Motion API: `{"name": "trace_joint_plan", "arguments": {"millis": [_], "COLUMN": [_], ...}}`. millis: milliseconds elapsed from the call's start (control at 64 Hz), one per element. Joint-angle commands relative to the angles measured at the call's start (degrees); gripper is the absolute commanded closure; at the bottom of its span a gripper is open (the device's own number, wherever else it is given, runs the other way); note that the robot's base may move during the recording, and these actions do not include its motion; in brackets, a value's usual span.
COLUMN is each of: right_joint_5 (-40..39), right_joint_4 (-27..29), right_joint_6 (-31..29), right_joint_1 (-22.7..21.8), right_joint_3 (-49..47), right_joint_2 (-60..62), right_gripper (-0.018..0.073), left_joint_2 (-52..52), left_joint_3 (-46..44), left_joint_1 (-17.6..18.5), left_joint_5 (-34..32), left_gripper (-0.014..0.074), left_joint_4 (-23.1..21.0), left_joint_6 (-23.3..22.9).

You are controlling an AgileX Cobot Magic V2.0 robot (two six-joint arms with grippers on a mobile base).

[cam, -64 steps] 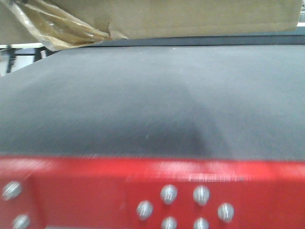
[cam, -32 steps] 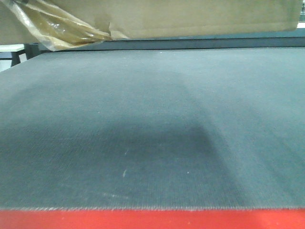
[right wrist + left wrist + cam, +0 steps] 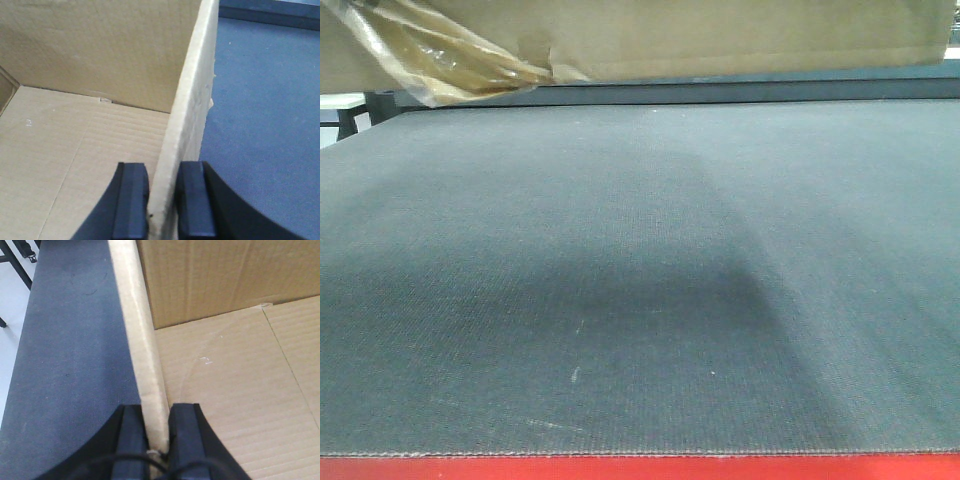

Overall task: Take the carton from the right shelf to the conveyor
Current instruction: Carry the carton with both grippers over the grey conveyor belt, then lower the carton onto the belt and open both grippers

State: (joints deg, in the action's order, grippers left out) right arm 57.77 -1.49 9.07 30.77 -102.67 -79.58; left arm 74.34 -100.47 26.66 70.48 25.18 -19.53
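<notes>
Each arm pinches one wall of the open carton (image 3: 225, 390), sharing its width: the left gripper (image 3: 156, 417) is clamped on the left rim, the right gripper (image 3: 161, 175) on the right. The carton is over the far end of the conveyor (image 3: 640, 280); whether it touches, I can't tell. Bare belt lies open either side and forward to the red edge (image 3: 640, 468).

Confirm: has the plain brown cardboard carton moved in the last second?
Yes. The carton has shifted away from the conveyor's red front edge, farther across the dark grey belt.
</notes>
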Motion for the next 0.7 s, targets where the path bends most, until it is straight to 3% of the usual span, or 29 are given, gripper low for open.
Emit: {"name": "trace_joint_plan", "arguments": {"millis": [0, 687], "right_joint_5": [-2.9, -2.9], "right_joint_4": [2.1, 2.2], "right_joint_6": [-0.1, -0.1], "right_joint_1": [0.2, 0.2], "right_joint_3": [-0.4, -0.4], "right_joint_2": [0.9, 0.9], "right_gripper": [0.0628, 0.0628], "left_joint_2": [-0.2, -0.1], "left_joint_3": [-0.4, -0.4], "left_joint_1": [0.4, 0.4], "left_joint_5": [-1.4, -4.9], "left_gripper": [0.0615, 0.0615], "left_joint_4": [1.1, 0.7], "left_joint_6": [0.4, 0.4]}}
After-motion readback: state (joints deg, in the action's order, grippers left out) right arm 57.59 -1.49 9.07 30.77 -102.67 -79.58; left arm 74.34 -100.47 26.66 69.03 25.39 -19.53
